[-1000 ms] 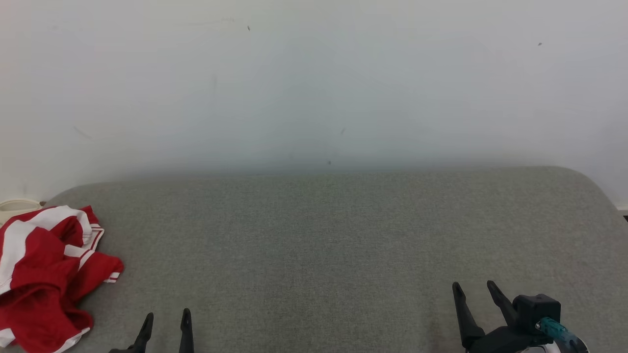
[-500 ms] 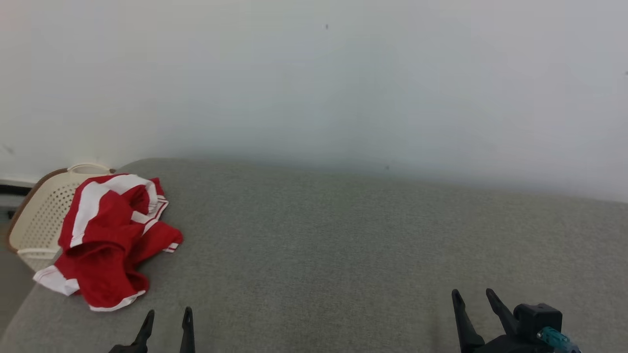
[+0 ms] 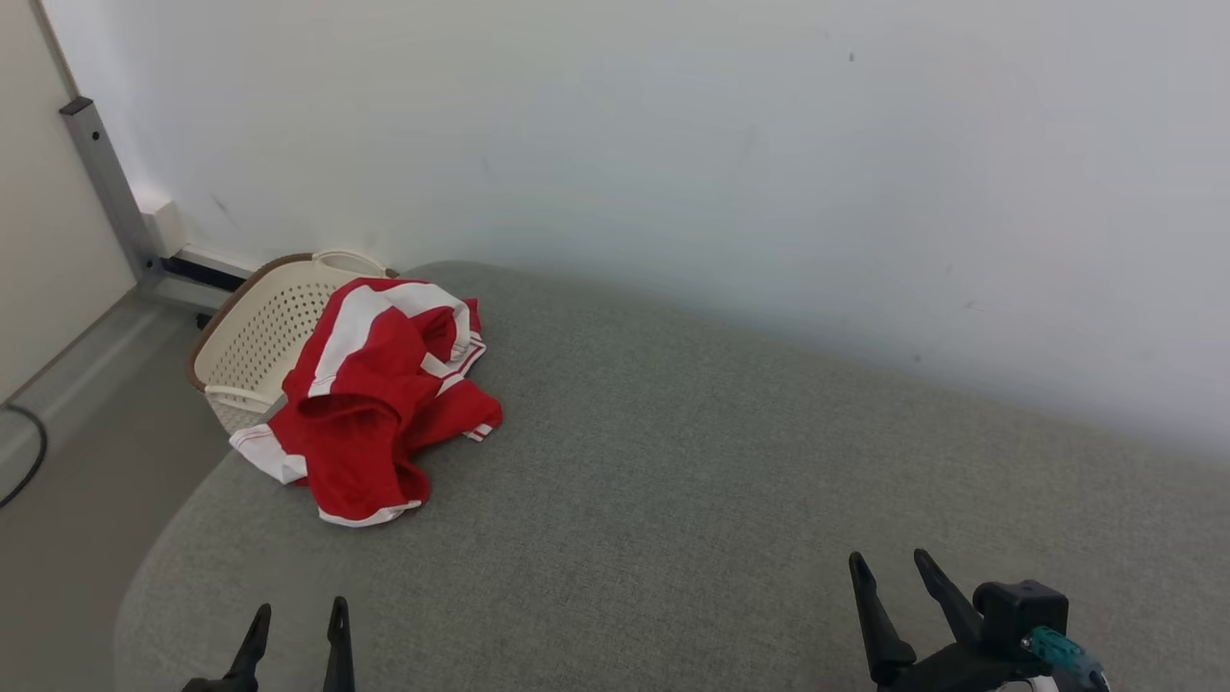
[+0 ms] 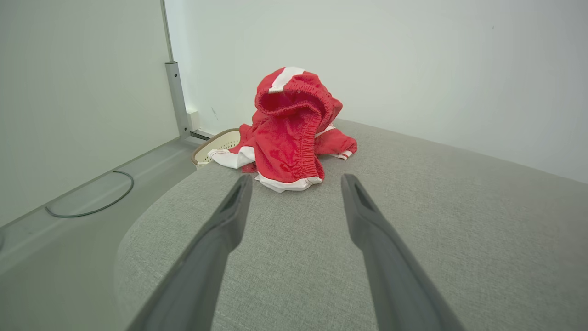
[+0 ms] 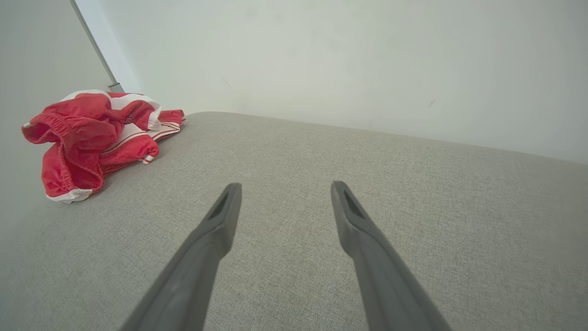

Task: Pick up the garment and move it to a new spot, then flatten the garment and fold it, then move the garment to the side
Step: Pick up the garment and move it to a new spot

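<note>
The garment (image 3: 375,399), red shorts with white stripes and trim, lies crumpled at the far left end of a grey upholstered surface (image 3: 721,481). In the left wrist view the garment (image 4: 291,128) heaps up just beyond my fingertips, elastic waistband facing me. My left gripper (image 3: 297,615) stands open near the front edge, short of the garment, nothing between its fingers. My right gripper (image 3: 889,570) is open and empty at the lower right, far from the garment (image 5: 92,138), which lies to the left of it.
A cream perforated laundry basket (image 3: 255,336) stands on the floor behind the surface's left end, touching the garment's far side. A white wall runs close behind. A metal post (image 3: 101,173) and a dark cable (image 3: 24,461) are on the floor at left.
The camera has swung left, so the garment and basket slid rightward in the picture and the floor and post came into sight. Both grippers stay open in the same place in the picture.
</note>
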Motion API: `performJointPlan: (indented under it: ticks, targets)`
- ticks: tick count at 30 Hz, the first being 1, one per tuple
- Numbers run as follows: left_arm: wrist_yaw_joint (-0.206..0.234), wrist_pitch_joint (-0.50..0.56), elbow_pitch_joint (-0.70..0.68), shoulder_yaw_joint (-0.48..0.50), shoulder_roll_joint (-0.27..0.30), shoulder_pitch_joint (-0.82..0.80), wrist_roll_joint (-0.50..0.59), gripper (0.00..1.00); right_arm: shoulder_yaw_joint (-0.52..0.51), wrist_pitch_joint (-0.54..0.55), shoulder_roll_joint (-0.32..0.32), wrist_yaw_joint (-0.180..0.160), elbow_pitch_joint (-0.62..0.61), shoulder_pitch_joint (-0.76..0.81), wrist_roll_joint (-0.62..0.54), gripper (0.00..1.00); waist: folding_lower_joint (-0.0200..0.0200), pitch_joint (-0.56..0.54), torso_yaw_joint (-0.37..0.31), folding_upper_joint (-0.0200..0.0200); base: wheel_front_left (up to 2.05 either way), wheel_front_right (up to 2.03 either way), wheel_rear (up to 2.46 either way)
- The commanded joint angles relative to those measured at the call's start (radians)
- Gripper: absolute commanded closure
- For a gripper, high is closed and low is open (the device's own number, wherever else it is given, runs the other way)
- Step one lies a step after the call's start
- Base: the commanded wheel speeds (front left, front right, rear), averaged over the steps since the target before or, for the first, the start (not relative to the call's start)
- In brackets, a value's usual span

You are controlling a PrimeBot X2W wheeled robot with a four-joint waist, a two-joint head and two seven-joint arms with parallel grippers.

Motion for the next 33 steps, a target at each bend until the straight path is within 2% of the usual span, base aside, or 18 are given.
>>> performJointPlan:
  ticks: [1,13,17,21,24,27,31,33]
  targets:
    - [0.007,0.001,-0.013,0.003,0.003,0.015,-0.015,0.00,0.005,-0.005,0.000,0.003,0.008,-0.010,0.004,0.00,-0.0001,0.027,0.039,0.0000,0.00,0.00,0.00]
    - [0.008,0.034,-0.008,-0.023,-0.005,-0.025,-0.022,0.00,0.030,-0.026,0.000,0.003,0.057,-0.060,0.006,0.00,-0.0001,0.049,0.055,0.0000,0.00,0.00,0.00]
    - [-0.018,0.092,0.058,-0.046,-0.012,-0.129,-0.051,0.00,0.018,-0.025,0.000,0.003,0.067,-0.056,-0.007,0.00,-0.0001,0.053,0.058,0.0000,0.00,0.00,0.00]
    - [-0.043,0.179,0.192,-0.097,0.011,-0.287,-0.030,0.00,0.017,-0.021,0.000,0.003,0.067,-0.027,-0.012,0.00,-0.0001,0.046,0.050,0.0000,0.00,0.00,0.00]
    - [-0.049,0.249,0.288,-0.107,0.048,-0.414,-0.017,0.00,0.026,-0.003,0.000,0.003,0.042,-0.026,-0.024,0.00,-0.0001,0.065,0.007,0.0000,0.00,0.00,0.00]
    - [-0.036,0.331,0.366,-0.103,0.079,-0.530,-0.006,0.00,0.023,0.026,-0.001,0.003,0.013,-0.010,-0.051,0.00,-0.0001,0.097,-0.042,0.0000,0.00,0.00,0.00]
    - [-0.036,0.411,0.431,-0.094,0.137,-0.671,0.001,0.00,0.016,0.076,0.000,0.003,-0.058,-0.011,-0.100,0.00,-0.0001,0.173,-0.114,0.0000,0.00,0.00,0.00]
    - [-0.039,0.451,0.462,-0.085,0.145,-0.734,-0.018,0.00,0.005,0.102,-0.001,0.003,-0.098,-0.012,-0.126,0.00,-0.0001,0.215,-0.142,0.0000,0.00,0.00,0.00]
